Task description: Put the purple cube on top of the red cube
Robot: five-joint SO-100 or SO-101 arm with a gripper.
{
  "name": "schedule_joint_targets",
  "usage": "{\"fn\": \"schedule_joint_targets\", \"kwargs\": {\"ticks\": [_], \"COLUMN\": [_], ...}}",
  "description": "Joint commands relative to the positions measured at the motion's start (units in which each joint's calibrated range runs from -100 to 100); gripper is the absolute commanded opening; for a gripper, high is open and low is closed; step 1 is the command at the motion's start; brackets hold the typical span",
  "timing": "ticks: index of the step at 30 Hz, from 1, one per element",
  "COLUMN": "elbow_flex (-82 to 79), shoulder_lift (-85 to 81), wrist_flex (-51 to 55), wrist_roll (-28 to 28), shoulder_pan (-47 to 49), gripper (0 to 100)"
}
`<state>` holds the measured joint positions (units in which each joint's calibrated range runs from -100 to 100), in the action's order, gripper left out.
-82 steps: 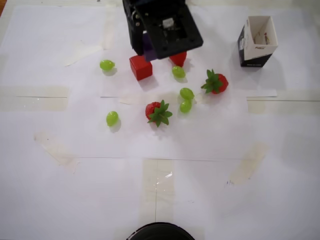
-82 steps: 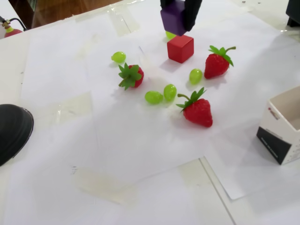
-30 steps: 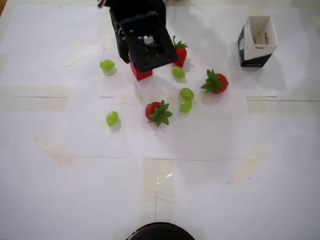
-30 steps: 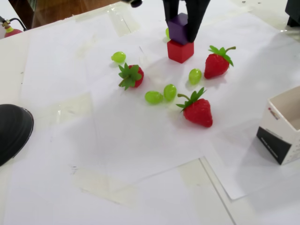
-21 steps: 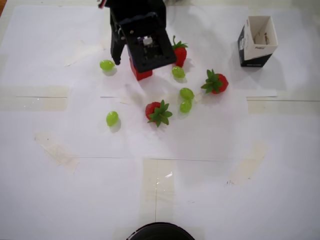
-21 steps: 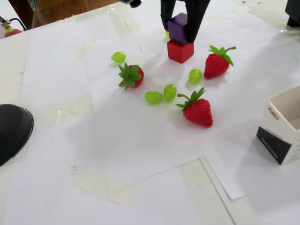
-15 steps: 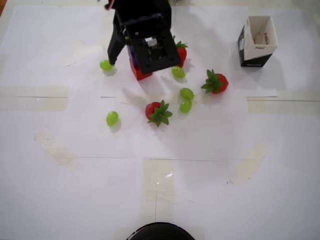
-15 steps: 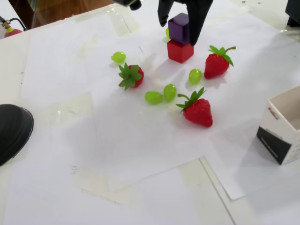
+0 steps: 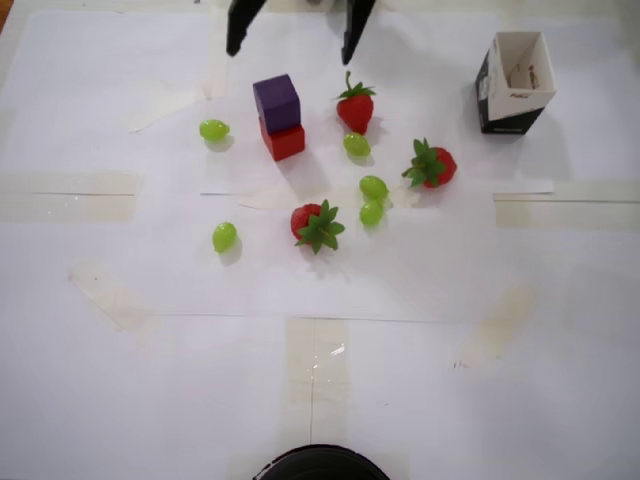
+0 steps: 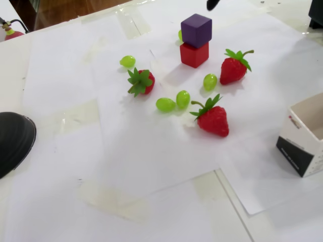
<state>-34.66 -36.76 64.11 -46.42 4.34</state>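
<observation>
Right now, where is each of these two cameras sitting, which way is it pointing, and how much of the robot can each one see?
Overhead view: sits above the table, looking straight down; two dark fingers of the open hand poke in from the top edge.
Fixed view: stands low beside the table, looking slantwise across it; only one dark fingertip shows at the top edge.
Both share: the purple cube resting on the red cube, the strawberries, green grapes and the small box.

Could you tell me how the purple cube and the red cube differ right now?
The purple cube is dark purple; the red cube is red. The purple cube sits on top, while the red cube rests on the paper. Both look the same size, and neither is gripped.
</observation>
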Motion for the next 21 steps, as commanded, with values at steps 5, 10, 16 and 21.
{"fn": "schedule_joint_targets", "kwargs": {"ticks": [5, 10, 16, 21], "elbow_flex": [-26.52, -35.88, -43.07, -47.79], "shoulder_lift": [-33.58, -41.58, -47.42, -49.57], "wrist_flex": [-12.64, -15.91, -17.46, -16.48], "wrist_roll": [-3.17, -2.05, -0.93, 1.12], "shoulder_pan": [2.86, 1.91, 0.14, -1.92], "gripper": [32, 28, 16, 6]}}
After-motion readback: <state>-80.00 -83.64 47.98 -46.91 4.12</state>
